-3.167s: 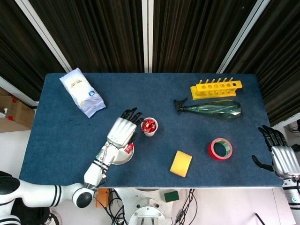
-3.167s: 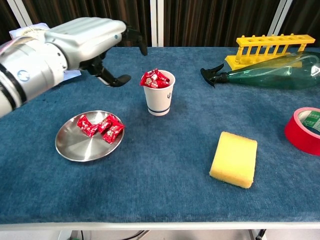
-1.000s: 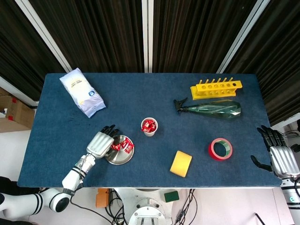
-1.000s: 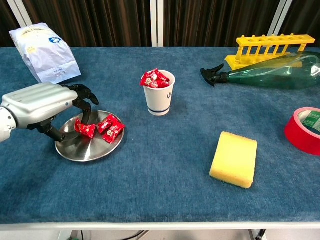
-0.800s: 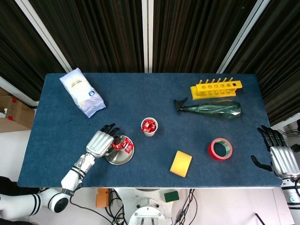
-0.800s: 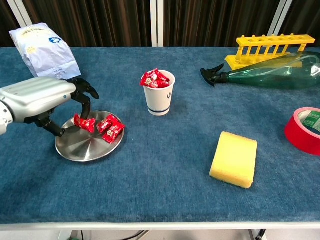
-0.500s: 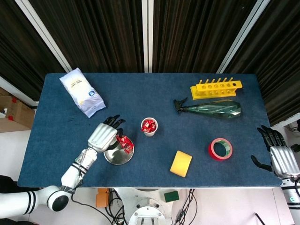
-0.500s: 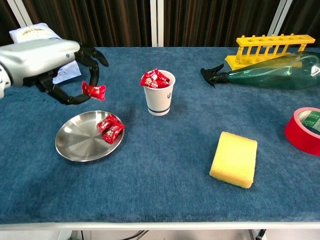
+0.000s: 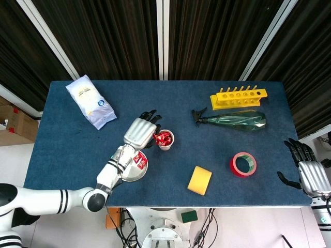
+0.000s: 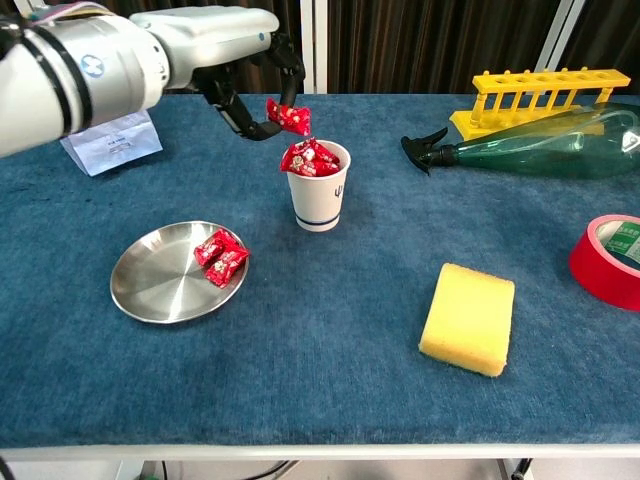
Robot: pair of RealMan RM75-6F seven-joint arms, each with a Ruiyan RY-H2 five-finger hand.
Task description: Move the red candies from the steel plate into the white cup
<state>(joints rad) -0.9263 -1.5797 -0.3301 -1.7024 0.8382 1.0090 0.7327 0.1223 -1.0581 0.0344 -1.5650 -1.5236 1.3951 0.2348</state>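
Note:
My left hand [image 10: 225, 45] hangs high over the table, just left of the white cup [image 10: 320, 195], and pinches a red candy [image 10: 288, 116] above the cup's rim. From the head view the left hand [image 9: 140, 133] covers part of the steel plate [image 9: 129, 173]. Several red candies [image 10: 312, 158] fill the cup to the brim. Two red candies [image 10: 222, 256] lie on the steel plate [image 10: 160, 290], at its right side. My right hand [image 9: 309, 174] hovers at the table's right edge with fingers spread, holding nothing.
A yellow sponge [image 10: 468, 318] lies right of the cup, a red tape roll [image 10: 610, 260] farther right. A green spray bottle [image 10: 530, 148] and yellow tube rack [image 10: 540, 95] sit at the back right. A white bag [image 9: 90, 102] lies at the back left.
My left hand picked a candy off the plate, lifted it and carried it right to just above the cup. The plate now holds two candies. The right hand stayed still.

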